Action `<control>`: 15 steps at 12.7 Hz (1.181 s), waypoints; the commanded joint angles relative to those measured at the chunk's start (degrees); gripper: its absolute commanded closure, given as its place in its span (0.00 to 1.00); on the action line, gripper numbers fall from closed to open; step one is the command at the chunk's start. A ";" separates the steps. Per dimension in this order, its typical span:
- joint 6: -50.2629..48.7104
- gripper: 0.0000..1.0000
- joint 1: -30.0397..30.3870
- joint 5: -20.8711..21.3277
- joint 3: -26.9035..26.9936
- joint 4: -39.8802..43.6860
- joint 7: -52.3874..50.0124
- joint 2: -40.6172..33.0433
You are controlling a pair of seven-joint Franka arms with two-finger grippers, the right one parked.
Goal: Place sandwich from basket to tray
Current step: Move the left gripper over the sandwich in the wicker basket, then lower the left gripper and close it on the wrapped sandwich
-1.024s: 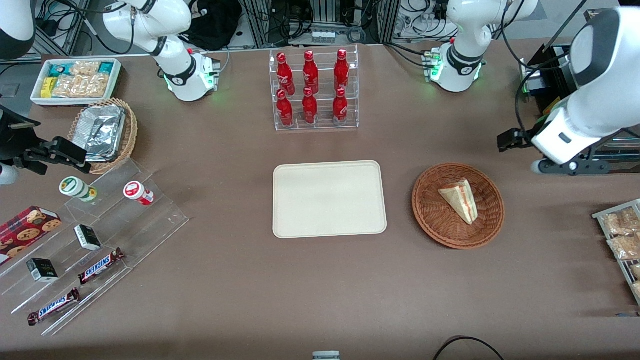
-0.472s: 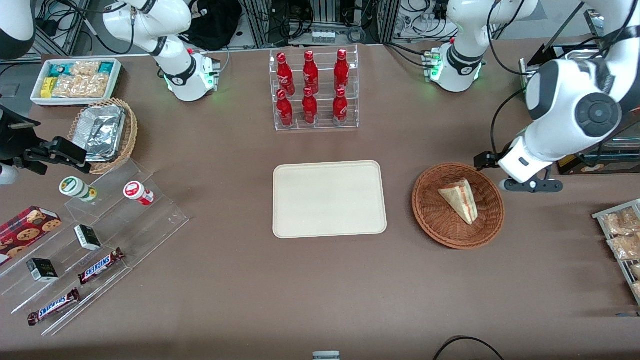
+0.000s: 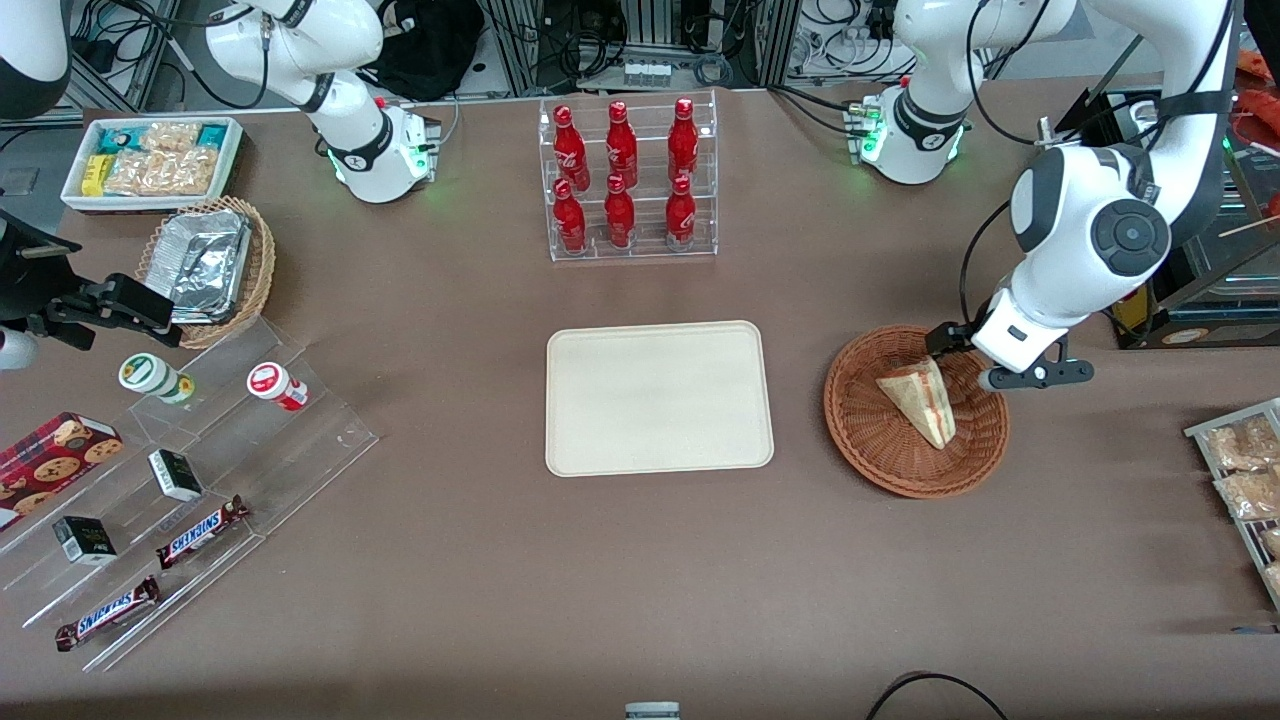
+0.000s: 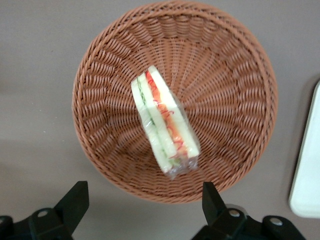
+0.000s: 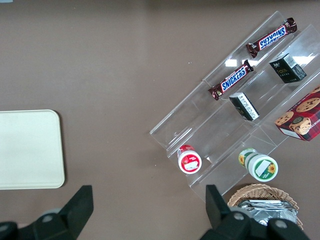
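Sandwich (image 3: 920, 400) lies in wicker basket (image 3: 880, 450), beside tray (image 3: 659, 397). Gripper (image 4: 145, 200) hovers above basket rim, jaws spread, grasping nothing.

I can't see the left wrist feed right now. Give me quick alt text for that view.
A clear-wrapped triangular sandwich lies in the middle of the round reddish-brown wicker basket, seen from above. The open gripper hovers over the basket's rim with nothing between its fingers, and a corner of the cream tray shows beside the basket.
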 commanded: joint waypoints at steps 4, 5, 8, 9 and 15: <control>9.01 0.00 -3.55 -0.16 -0.11 -4.99 -24.63 1.44; 9.97 0.00 -3.65 -0.16 -0.11 -4.99 -27.29 2.06; 12.69 0.00 -3.65 -0.16 -0.02 -4.90 -34.15 3.99; 13.31 0.00 -3.56 -0.16 -0.02 -4.81 -34.35 4.78; 15.07 0.00 -3.12 0.54 0.16 -3.84 -33.65 8.65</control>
